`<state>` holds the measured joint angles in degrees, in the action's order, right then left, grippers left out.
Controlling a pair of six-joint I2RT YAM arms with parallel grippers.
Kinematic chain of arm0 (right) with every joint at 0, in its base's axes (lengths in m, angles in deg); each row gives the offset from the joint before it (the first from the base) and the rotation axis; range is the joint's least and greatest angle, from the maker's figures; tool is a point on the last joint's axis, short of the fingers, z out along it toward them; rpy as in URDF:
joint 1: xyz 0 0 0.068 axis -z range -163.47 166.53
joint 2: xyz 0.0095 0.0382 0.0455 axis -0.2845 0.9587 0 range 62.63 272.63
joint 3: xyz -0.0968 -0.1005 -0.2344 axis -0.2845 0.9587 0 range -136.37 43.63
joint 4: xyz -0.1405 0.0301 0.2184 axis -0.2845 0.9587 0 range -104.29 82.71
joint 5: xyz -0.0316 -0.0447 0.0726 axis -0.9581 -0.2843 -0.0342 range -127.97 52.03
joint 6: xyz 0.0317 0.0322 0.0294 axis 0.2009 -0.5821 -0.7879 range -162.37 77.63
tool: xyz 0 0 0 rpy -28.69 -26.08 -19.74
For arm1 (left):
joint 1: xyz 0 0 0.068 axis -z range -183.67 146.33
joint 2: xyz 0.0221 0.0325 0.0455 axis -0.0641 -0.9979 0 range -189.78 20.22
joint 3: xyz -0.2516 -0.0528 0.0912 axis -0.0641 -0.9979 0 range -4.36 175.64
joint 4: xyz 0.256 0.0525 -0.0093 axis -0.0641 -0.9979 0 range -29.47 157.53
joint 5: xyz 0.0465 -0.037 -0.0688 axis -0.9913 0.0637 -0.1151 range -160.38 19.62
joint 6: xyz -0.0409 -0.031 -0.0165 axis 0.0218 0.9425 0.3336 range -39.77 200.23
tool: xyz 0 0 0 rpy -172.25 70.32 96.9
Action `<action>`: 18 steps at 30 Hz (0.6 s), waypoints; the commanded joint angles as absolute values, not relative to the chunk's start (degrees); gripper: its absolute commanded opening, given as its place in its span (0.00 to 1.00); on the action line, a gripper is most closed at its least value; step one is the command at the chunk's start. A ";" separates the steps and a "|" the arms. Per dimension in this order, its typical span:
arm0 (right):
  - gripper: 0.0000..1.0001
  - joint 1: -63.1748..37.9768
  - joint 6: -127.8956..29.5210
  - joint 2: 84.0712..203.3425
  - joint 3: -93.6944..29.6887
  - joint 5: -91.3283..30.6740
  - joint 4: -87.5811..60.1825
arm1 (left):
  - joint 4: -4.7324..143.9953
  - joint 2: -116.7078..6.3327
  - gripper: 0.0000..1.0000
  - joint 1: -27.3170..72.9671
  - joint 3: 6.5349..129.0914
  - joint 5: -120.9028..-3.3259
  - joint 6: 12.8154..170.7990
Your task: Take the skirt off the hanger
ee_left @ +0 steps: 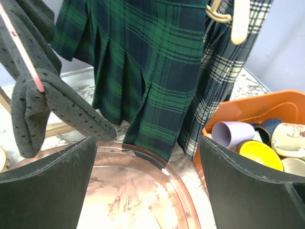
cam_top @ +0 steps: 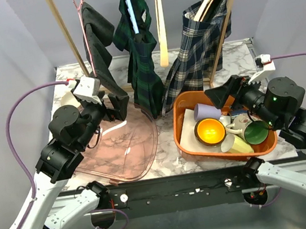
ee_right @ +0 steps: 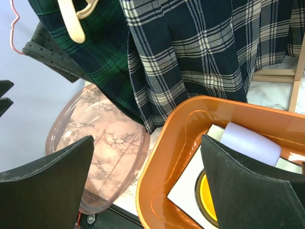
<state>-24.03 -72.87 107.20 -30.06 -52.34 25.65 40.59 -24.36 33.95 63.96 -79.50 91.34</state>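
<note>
Three garments hang from the rail. A green plaid skirt (cam_top: pixel 141 53) hangs in the middle on a blue-white hanger; it also shows in the left wrist view (ee_left: pixel 143 62) and the right wrist view (ee_right: pixel 100 52). A navy-white plaid skirt (cam_top: pixel 200 45) (ee_left: pixel 214 81) (ee_right: pixel 200 47) hangs at the right on a wooden hanger. A dark grey dotted garment (cam_top: pixel 101 48) (ee_left: pixel 43 100) hangs at the left on a pink wire hanger. My left gripper (cam_top: pixel 107 110) (ee_left: pixel 147 140) is open and empty, raised near the grey garment's lower end. My right gripper (cam_top: pixel 224 92) (ee_right: pixel 147 138) is open and empty over the orange bin.
A clear pink tray (cam_top: pixel 146 149) (ee_left: pixel 186 191) lies under the left gripper. An orange bin (cam_top: pixel 186 138) (ee_right: pixel 162 162) with cups and bowls stands at the right. An empty wooden hanger (cam_top: pixel 160 33) hangs between the skirts. The rack's wooden legs (cam_top: pixel 68 35) slant at both sides.
</note>
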 commanded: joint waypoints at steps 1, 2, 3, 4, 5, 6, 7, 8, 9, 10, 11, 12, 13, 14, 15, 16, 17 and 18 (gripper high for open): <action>1.00 -24.43 -74.01 105.96 -28.79 -52.73 25.35 | 43.70 -23.20 0.99 34.21 63.32 -82.85 90.34; 1.00 -24.43 -74.01 105.87 -28.70 -52.82 25.34 | 44.23 -22.94 0.99 34.12 63.23 -83.47 90.25; 1.00 -24.43 -74.01 105.78 -28.79 -53.00 25.26 | 44.41 -22.76 0.99 34.12 63.23 -84.08 90.25; 1.00 -24.43 -74.01 105.78 -28.88 -53.17 25.34 | 44.85 -22.76 0.99 34.21 63.41 -84.70 90.16; 1.00 -24.43 -73.93 105.69 -28.97 -53.17 25.34 | 44.94 -22.76 0.99 34.21 63.49 -86.09 89.99; 1.00 -24.34 -73.93 105.61 -28.97 -53.26 25.34 | 45.03 -22.85 0.99 34.12 63.76 -86.80 89.81; 1.00 -24.43 -73.75 105.60 -28.97 -53.26 25.34 | 45.11 -23.02 0.99 34.21 64.54 -87.77 89.89; 1.00 -24.43 -73.75 105.43 -28.79 -53.35 25.34 | 45.03 -23.46 0.99 34.21 64.99 -89.78 89.90; 1.00 -24.43 -73.84 105.34 -28.62 -53.26 25.17 | 44.85 -23.90 0.99 34.21 65.51 -91.28 89.72; 1.00 -24.43 -73.84 105.08 -28.27 -53.35 24.99 | 44.59 -24.42 0.99 34.21 67.17 -92.77 89.28; 1.00 -24.43 -73.84 105.08 -28.09 -53.17 24.91 | 44.15 -26.26 0.99 34.21 68.49 -94.53 88.58; 1.00 -24.43 -73.84 104.73 -27.83 -52.91 24.56 | 43.63 -27.32 0.99 34.21 70.16 -99.94 87.18; 1.00 -24.43 -73.75 104.64 -27.30 -52.47 24.38 | 42.84 -28.64 0.99 34.21 73.57 -102.69 86.30; 1.00 -24.43 -73.75 104.46 -27.12 -52.12 24.20 | 43.00 -31.17 0.98 34.21 75.17 -105.59 85.33; 1.00 -24.43 -73.75 103.94 -26.86 -51.77 23.77 | 43.53 -32.50 0.98 34.21 76.49 -109.19 84.28; 1.00 -24.43 -73.31 103.67 -26.42 -50.90 23.41 | 45.10 -33.82 0.97 34.12 79.03 -111.22 81.75; 1.00 -24.43 -73.05 103.41 -25.81 -50.37 23.06 | 45.29 -37.05 0.95 34.21 80.88 -112.55 81.11; 1.00 -24.43 -72.79 103.15 -25.63 -49.66 22.36 | 44.94 -38.91 0.94 34.12 82.90 -113.87 80.58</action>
